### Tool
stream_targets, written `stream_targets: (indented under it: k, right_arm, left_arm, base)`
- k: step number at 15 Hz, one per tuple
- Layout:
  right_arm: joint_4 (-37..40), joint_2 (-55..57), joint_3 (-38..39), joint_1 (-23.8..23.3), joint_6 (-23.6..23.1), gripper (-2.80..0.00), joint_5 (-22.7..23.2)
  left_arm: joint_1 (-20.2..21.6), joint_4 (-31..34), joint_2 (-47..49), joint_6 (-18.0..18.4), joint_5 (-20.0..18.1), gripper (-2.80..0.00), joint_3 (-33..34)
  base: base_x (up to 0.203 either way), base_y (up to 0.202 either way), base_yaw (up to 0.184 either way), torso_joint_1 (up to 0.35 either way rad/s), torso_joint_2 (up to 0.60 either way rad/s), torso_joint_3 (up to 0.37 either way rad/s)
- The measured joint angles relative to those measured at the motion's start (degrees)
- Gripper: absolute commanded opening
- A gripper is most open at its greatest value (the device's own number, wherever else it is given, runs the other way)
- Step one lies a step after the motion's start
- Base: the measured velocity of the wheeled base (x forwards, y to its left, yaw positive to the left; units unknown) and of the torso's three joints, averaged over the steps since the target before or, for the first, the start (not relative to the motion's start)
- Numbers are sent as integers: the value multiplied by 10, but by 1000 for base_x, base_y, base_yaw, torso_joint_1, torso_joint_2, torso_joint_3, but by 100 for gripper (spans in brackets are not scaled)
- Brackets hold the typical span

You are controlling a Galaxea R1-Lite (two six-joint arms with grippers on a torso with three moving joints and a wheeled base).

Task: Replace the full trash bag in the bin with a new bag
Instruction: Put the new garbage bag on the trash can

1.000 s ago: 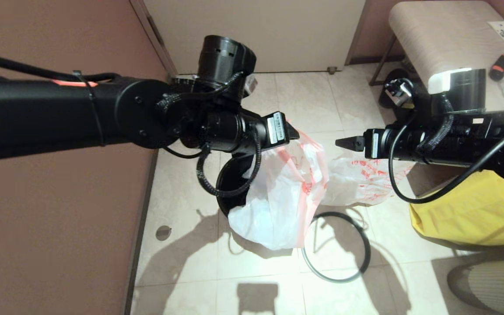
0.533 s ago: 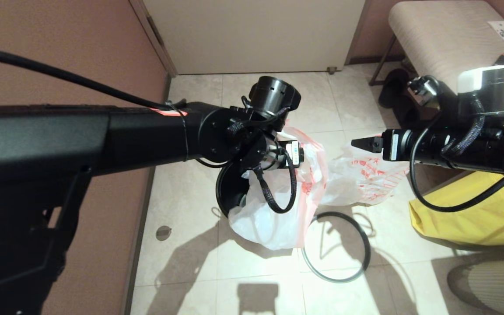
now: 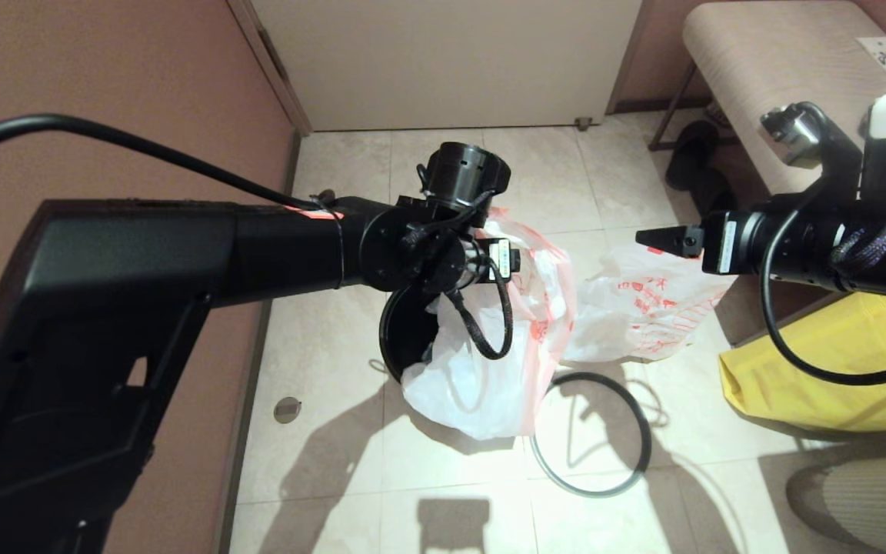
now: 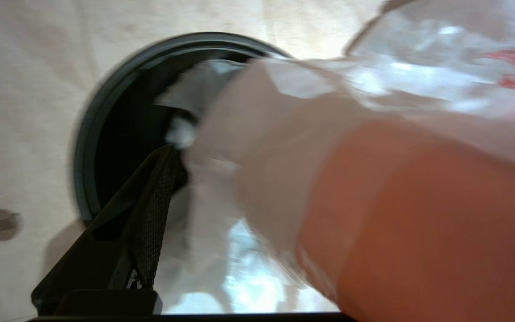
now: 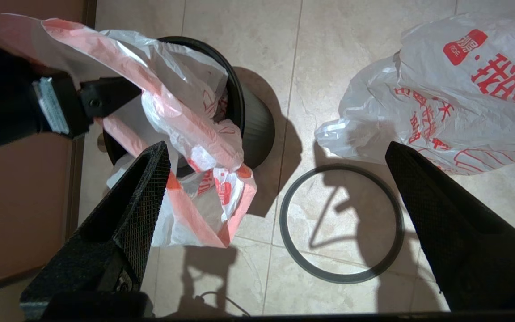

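Black bin (image 3: 404,338); red-printed white full trash bag (image 3: 643,315).

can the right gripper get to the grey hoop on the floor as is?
Probably yes. The right gripper hangs open above the hoop, which lies flat on bare tile between the bin and the full trash bag, nothing covering it.

Your tiled floor (image 3: 320,431) carries: the bin (image 3: 404,338); grey hoop (image 3: 593,435) beside it; full trash bag (image 3: 643,315) beyond the hoop; yellow bag (image 3: 820,377) further right.
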Motion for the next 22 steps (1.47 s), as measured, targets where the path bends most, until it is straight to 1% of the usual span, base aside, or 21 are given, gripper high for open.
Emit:
stream_targets:
  k: [2,3,5,7,11,13,16,17,19,21,22]
  right_arm:
    - [22,-11,-1,6,-11,0,-4]
    - [32,-17,-1,11,-14,0,-14]
    - [37,-23,-2,22,-14,0,-36]
    - [39,-25,-2,37,-14,0,-38]
    - [61,-16,-2,71,-2,0,-40]
    - [60,3,-1,75,11,0,-36]
    - [48,45,4,78,6,0,-22]
    - [31,62,9,79,-3,0,-18]
    - [-29,97,23,79,-35,0,-6]
    - [-109,137,36,78,-78,0,22]
    - [-137,156,38,77,-98,0,34]
  left_arm:
    - [21,2,-1,8,16,0,2]
    - [26,4,-7,9,19,-280,6]
    - [32,24,-25,7,21,-280,24]
    - [37,54,-41,-4,21,-280,46]
    - [65,60,-58,-7,16,-280,68]
    - [82,59,-63,-7,5,-280,71]
    - [95,60,-68,-12,-2,-280,71]
    - [96,62,-68,-13,-2,-280,71]
    - [93,74,-70,-12,-3,-280,70]
    - [88,77,-76,-12,-2,-280,68]
    - [84,78,-80,-12,-3,-280,68]
  base:
    - [0,0,0,0,0,0]
    - [0,0,0,0,0,0]
    - [0,0,0,0,0,0]
    - [0,0,0,0,0,0]
    - [0,0,0,0,0,0]
    - [0,0,0,0,0,0]
    - [0,0,0,0,0,0]
    - [0,0,0,0,0,0]
    - [0,0,0,0,0,0]
    - [0,0,0,0,0,0]
    - [0,0,0,0,0,0]
